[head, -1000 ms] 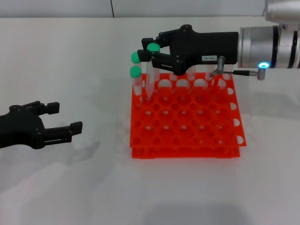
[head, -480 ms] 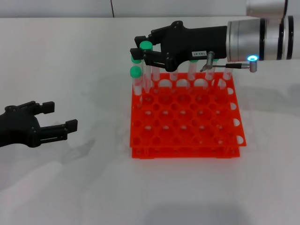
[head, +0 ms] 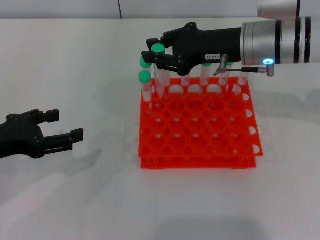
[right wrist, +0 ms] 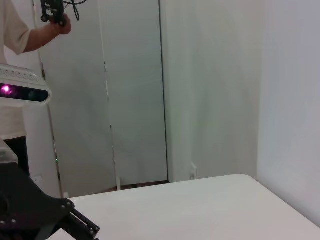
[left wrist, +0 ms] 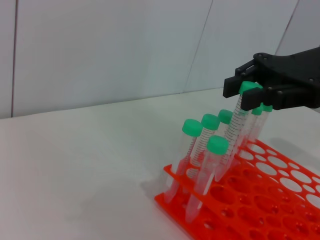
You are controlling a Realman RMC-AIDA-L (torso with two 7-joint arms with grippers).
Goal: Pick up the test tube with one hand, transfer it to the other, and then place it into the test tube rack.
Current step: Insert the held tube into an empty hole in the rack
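Head view: my right gripper (head: pixel 156 55), the one w/ the white label, pinches the tube (head: pixel 159 72) just under its green cap, over the far-left corner of the rack (head: pixel 200 125). Tube hangs near upright, its lower end at the rack's top tier; can't tell if it's in a hole yet. Arm reaches in level from the right. My left gripper (head: pixel 62 125) hovers above the table well left of the rack, fingers spread, holding nothing.

Left wrist view: tube (left wrist: pixel 234 127) leans a bit among other capped tubes, fingers (left wrist: pixel 250 82) clamped at the cap. I judge it light, stiff, slick plastic; grip high near the cap suits it, gentle squeeze.

Right wrist view: wall, table and a person, no tube.
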